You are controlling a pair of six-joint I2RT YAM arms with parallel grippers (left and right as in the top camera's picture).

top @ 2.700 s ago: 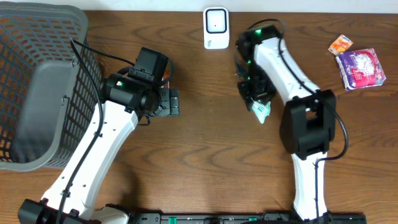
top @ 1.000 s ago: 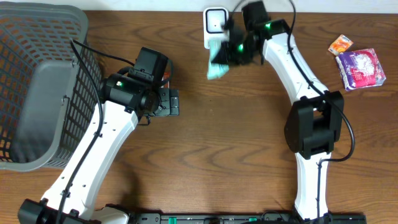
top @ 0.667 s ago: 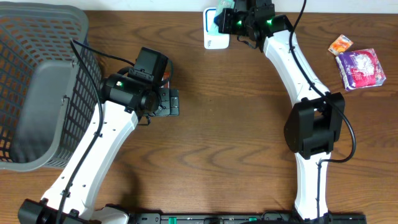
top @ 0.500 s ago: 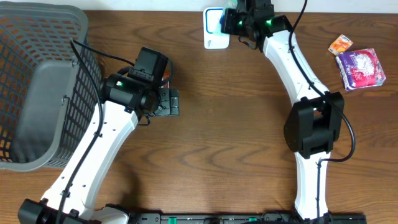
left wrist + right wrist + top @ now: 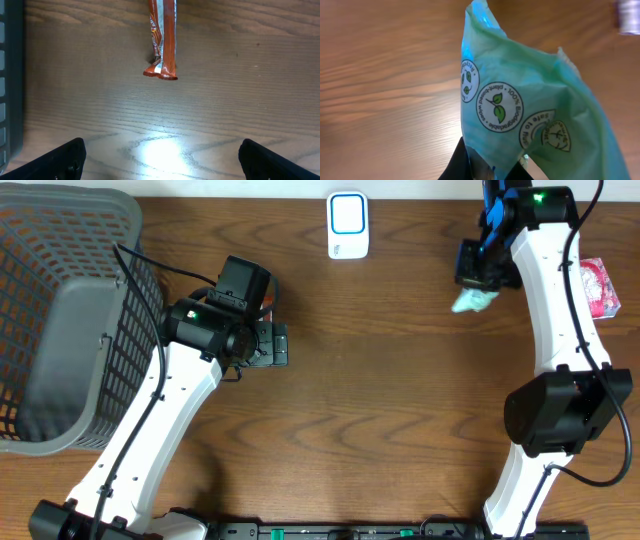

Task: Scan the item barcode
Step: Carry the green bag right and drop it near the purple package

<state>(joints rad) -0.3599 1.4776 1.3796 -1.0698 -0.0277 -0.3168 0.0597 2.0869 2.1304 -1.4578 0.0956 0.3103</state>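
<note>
While aloft, green packet (image 5: 520, 115) between right jaws

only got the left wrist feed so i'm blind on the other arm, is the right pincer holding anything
Observer: Yes, the right pincer is shut on a green packet with leaf logos.
Operator: is it at the scanner
Observer: No. The white scanner sits at the far edge of the table, and the packet hangs well off to its right.
Operator: what's out past my left side
Observer: A grey basket fills the left end of the table.
</note>
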